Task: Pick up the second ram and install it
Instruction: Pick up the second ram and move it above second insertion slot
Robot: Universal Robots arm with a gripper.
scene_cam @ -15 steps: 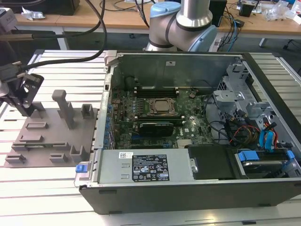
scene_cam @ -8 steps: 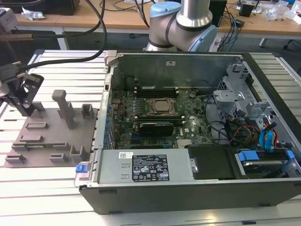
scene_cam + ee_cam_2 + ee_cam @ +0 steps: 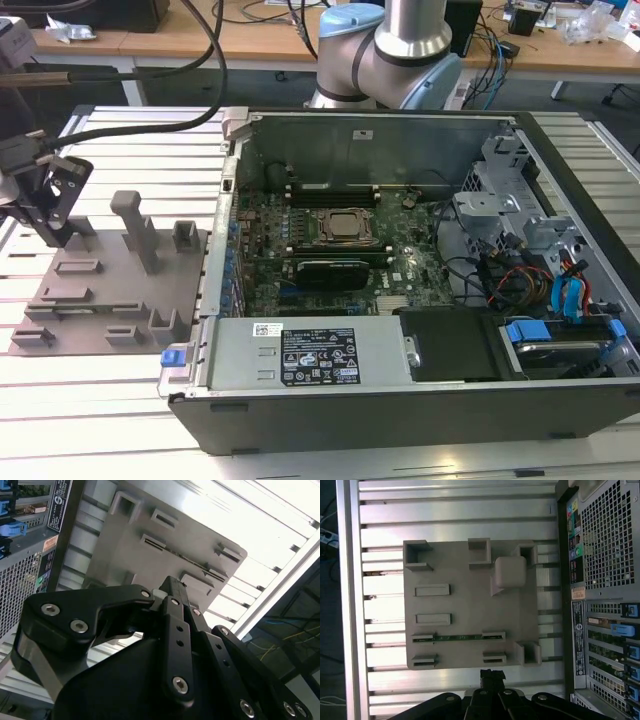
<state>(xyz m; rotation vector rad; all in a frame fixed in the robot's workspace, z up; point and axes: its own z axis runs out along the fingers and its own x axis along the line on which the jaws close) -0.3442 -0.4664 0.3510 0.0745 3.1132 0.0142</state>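
Memory stick (image 3: 457, 637) lies edge-up in a slot of the grey plate (image 3: 465, 575), near my gripper (image 3: 492, 674), clenched on nothing. Best approach, I judge: open, centre on its middle, square to its length.

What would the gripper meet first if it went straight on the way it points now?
Most likely the second ram in its slots in the grey fixture plate, or the plate right beside it. Depth is unclear: the gripper might land on the slatted table instead.
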